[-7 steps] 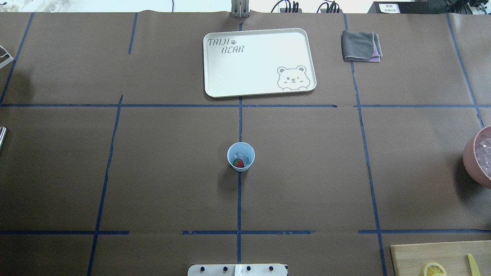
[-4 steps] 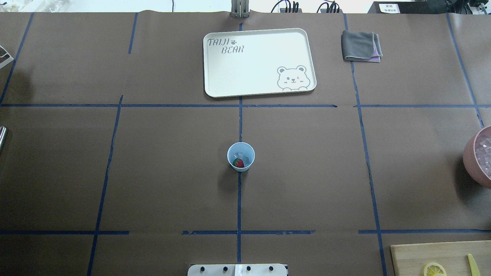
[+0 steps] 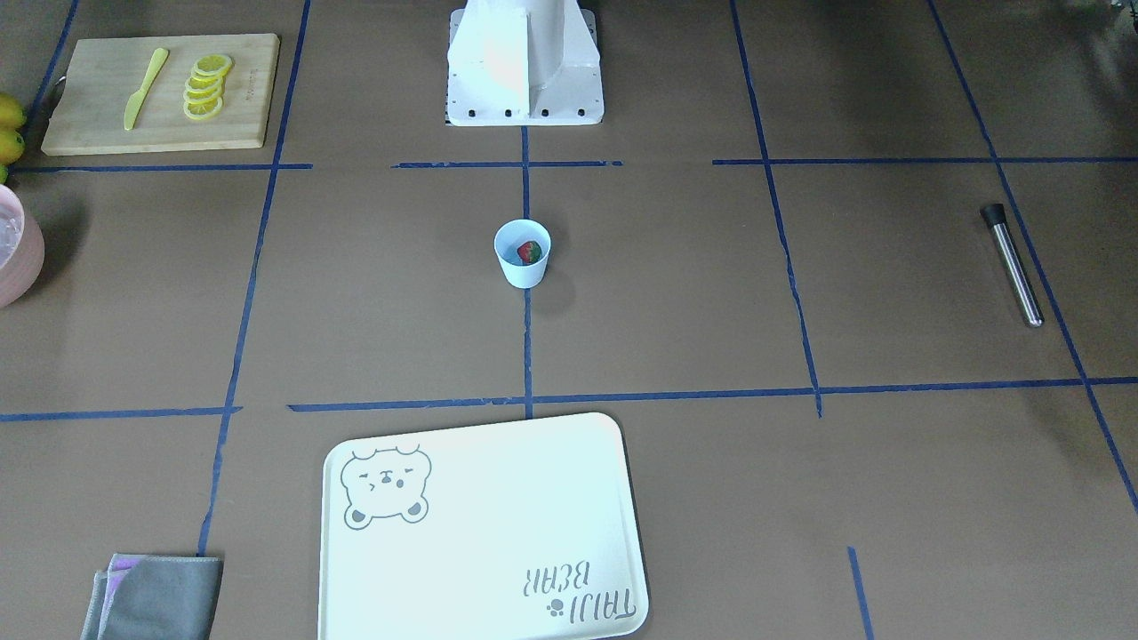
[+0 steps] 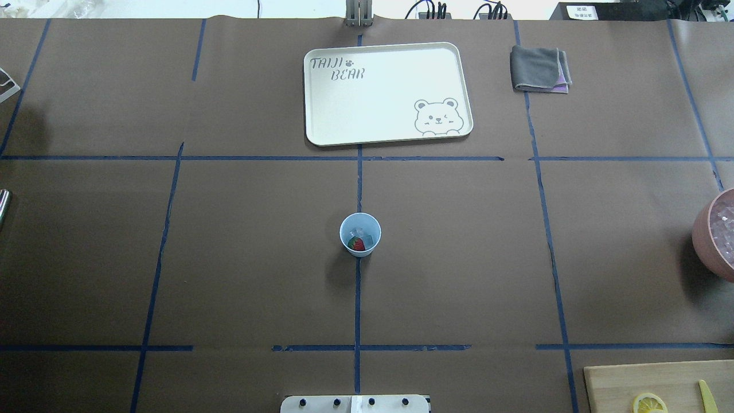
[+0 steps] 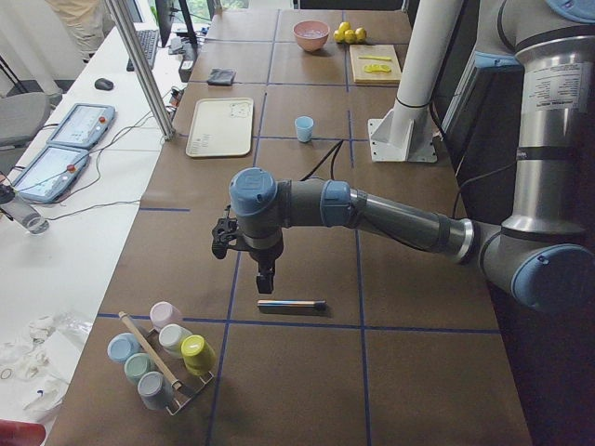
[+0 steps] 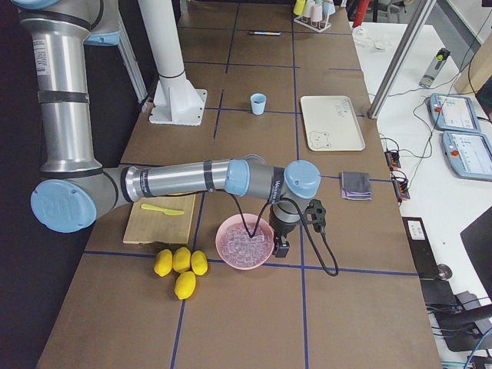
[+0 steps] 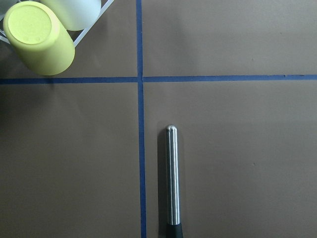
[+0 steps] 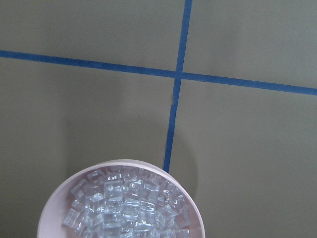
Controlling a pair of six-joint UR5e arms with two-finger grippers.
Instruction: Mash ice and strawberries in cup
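Here the left claw (image 5: 265, 283) hangs just above the steel muddler (image 5: 291, 304) lying on the desk (image 4: 246, 275), and the right claw (image 6: 281, 247) hangs at the rim of the pink bowl (image 6: 234, 264) of ice cubes (image 8: 129, 203); whether either is wide or narrow I cannot tell. Well apart from both, the light-blue cup (image 3: 523, 271) stands upright mid-desk, holding the strawberry (image 3: 529, 252) and ice (image 4: 359, 232).

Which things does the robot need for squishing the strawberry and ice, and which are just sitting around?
For the job:
cup, with the strawberry and ice inside; steel rod, probably the masher.

Just lying about:
bear tray, grey cloth, cutting board, lemon slices, yellow knife, pink bowl of ice cubes, whole lemons, spare cups.
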